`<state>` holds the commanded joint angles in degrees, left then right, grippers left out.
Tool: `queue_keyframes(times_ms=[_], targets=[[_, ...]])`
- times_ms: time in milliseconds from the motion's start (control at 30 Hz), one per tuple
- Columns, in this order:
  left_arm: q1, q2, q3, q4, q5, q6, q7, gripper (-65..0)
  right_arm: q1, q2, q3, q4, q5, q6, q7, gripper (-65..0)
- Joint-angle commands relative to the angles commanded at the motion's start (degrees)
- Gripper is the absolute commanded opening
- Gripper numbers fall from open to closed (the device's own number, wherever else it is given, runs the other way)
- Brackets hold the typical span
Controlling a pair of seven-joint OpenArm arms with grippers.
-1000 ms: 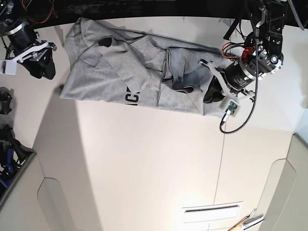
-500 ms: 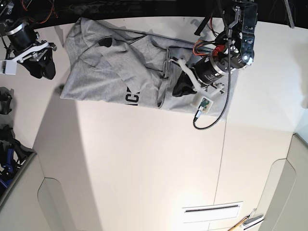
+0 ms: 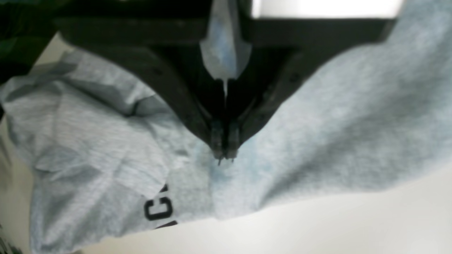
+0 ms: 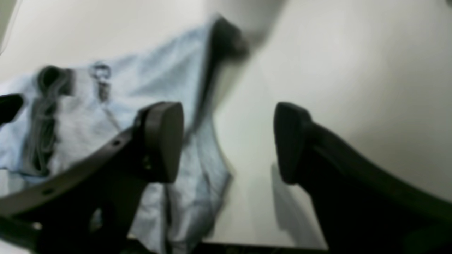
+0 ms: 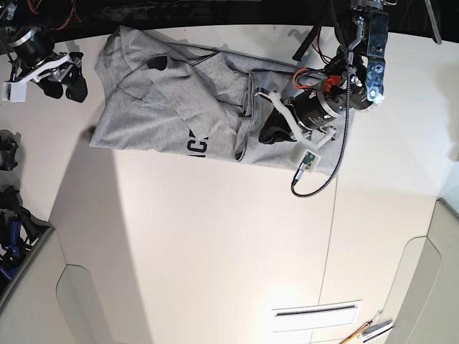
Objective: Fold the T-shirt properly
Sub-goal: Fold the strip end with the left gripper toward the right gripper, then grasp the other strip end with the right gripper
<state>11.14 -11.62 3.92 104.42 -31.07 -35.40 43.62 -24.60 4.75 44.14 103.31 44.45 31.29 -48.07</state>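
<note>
across the far part of the white table (image 5: 215, 244) lies the t-shirt (image 5: 172, 107), a heather-grey one, crumpled and partly folded over itself. a few black block letters (image 5: 196, 145) show near its front edge, and the same letters are seen in the left wrist view (image 3: 159, 208).

on the right side of the base view the left gripper (image 5: 267, 115) is down on the cloth, at the shirt's right end, where the fabric is bunched up. in the left wrist view this gripper (image 3: 224, 155) has its two black fingers pressed together at the tips, with grey cloth all around them; it looks that a fold of the t-shirt (image 3: 317, 123) is pinched between them.

on the left side of the base view the right gripper (image 5: 61, 79) hangs beside the shirt's left edge, not touching it. in the right wrist view its pads (image 4: 164, 141) stand wide apart with nothing between them, and the t-shirt (image 4: 116, 102) lies below, blurred.

a black cable (image 5: 323, 179) loops on the table just beside the left arm.
</note>
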Motion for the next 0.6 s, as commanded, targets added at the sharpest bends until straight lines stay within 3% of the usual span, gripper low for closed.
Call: queue_keyframes(times_ms=[167, 233, 600], targets=[[0.00, 0.04, 0.02, 0.00, -0.46, 0.00, -0.02, -65.0, 0.02, 0.15, -0.02, -8.04, 4.52, 0.92, -1.51, -24.1], [-0.02, 0.04, 0.02, 0.00, -0.46, 0.00, -0.04, -65.0, 0.15, 0.13, -0.02, -10.69, 6.49, 2.03, -1.77, -24.1], [-0.02, 0.04, 0.02, 0.00, -0.46, 0.00, -0.07, -65.0, 0.35, -0.02, -6.93, -11.85, 8.02, 2.19, -1.55, -24.1]])
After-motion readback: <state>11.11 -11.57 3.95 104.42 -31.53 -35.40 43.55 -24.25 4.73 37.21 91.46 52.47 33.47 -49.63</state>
